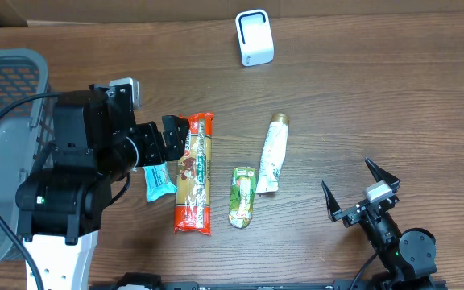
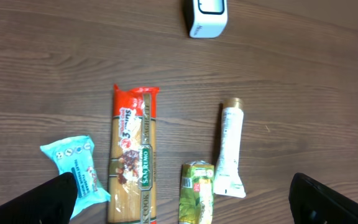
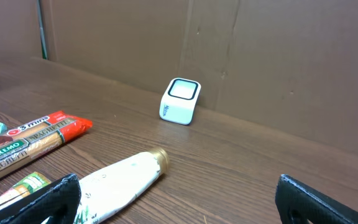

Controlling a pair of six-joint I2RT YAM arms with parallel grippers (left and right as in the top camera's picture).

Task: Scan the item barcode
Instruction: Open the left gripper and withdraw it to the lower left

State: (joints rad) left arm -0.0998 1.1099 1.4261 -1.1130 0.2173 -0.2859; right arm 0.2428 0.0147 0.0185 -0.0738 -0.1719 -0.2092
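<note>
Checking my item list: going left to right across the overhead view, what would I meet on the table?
grey basket → blue snack packet → spaghetti pack → green packet → white tube → right gripper

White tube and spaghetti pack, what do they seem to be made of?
White tube: probably soft plastic with a matte look, going by its flattened, crimped end; the gold-coloured cap may be metallised plastic. Spaghetti pack: likely thin, glossy plastic film, going by its printed panels and crimped red ends.
</note>
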